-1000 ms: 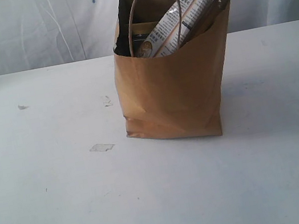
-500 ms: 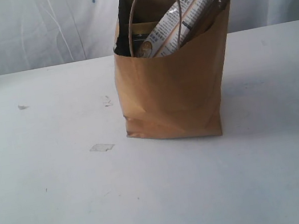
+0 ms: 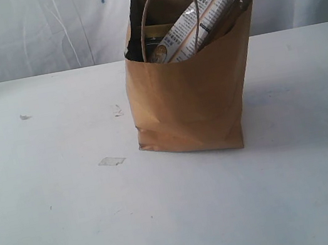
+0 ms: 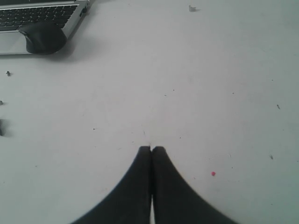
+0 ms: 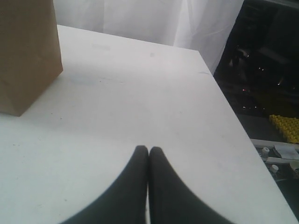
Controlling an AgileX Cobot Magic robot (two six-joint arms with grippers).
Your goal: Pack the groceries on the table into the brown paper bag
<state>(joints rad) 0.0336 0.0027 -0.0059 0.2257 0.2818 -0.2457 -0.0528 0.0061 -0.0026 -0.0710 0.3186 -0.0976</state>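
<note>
1. Fingers first: on my left wrist feed the left gripper (image 4: 151,148) has its two dark tips pressed flat together, with nothing between them
2. Same story on the right wrist feed: the right gripper (image 5: 148,148) is closed tight and carries nothing
3. Under the left one I see bare table (image 4: 210,84) and a red speck (image 4: 213,174) near the tips; further off, a black mouse (image 4: 41,38) sits by the edge of a laptop (image 4: 42,14)
4. Beyond the right one, well apart from the tips, a lower corner of the brown paper bag (image 5: 25,51) stands on the tabletop
5. Over to the exterior feed: the bag is upright near the middle, creased at its lower front, with its loop handles (image 3: 196,12) raised
6. Inside it the long printed packet (image 3: 205,13) leans diagonally, its dark end poking above the rim on the right
7. Something dark sits lower in the bag beside the packet; I can't tell what it is
8. A small scrap of tape (image 3: 112,161) lies on the table to the bag's left
</note>
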